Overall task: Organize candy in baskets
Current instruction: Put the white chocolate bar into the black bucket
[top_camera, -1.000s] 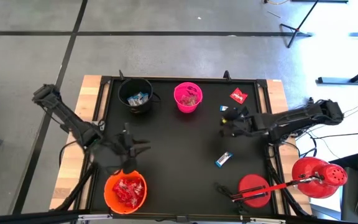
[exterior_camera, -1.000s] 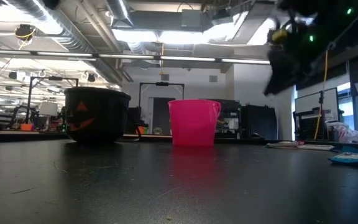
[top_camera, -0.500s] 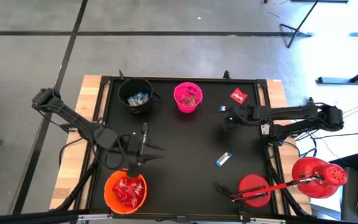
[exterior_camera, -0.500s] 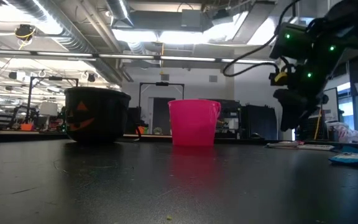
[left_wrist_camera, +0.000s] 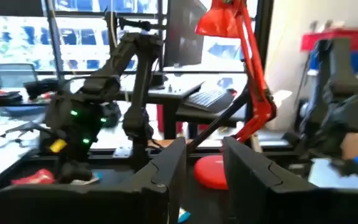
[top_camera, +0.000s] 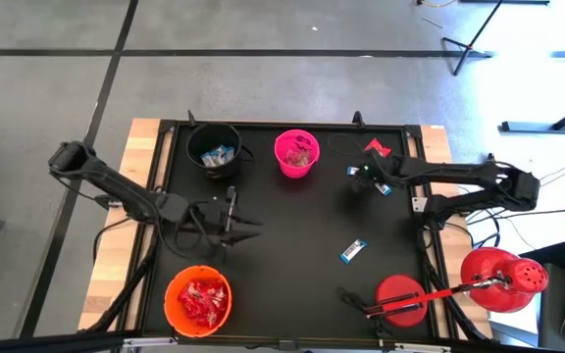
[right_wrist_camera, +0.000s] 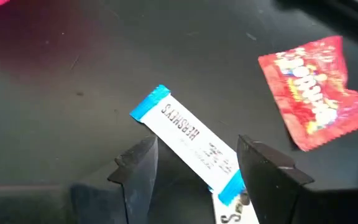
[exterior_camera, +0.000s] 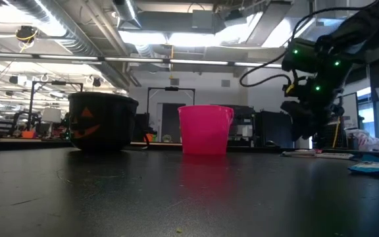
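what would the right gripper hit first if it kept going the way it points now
Most likely the blue-and-white bar lying on the black table: the right wrist view shows it directly ahead of the right gripper, between the open jaws. The red packet lies off to one side. Depth is unclear.

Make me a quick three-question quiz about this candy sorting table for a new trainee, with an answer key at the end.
1. True or false: the orange bucket holds red candy packets.
2. Which candy lies between the fingers of the right gripper? A) the blue-and-white bar B) the red packet C) nothing
3. Fill in: the left gripper hovers over the mat, between the orange bucket and the ____ bucket.

Key: 1. True. 2. A; the fingers are open around it, not closed. 3. Black.
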